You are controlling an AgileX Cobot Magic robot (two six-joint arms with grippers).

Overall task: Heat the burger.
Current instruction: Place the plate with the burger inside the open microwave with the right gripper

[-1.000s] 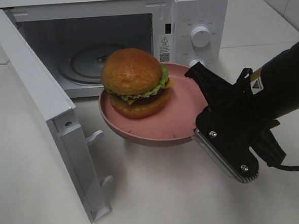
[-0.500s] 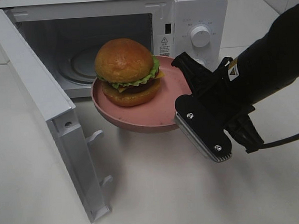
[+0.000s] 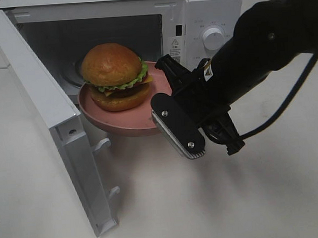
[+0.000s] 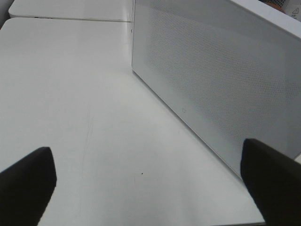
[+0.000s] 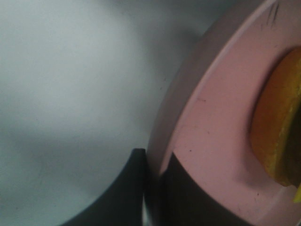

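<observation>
Microwave (image 3: pixel 211 8) with its door (image 3: pixel 39 99) swung wide. Pink plate (image 3: pixel 128 122) is airborne at the cavity mouth, with my right gripper (image 5: pixel 153 183) clamped on its near rim. Burger (image 3: pixel 113 73) sits on the plate, toward the cavity side. I judge it soft and loosely stacked, liable to slide; carry by the plate, level. Left gripper (image 4: pixel 150 188): jaws apart, empty.

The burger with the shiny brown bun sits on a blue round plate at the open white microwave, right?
No: the round plate is pink, not blue, as the exterior high view shows. The golden-brown-bunned burger does sit on it at the open white microwave, the right gripper pinching the rim.
</observation>
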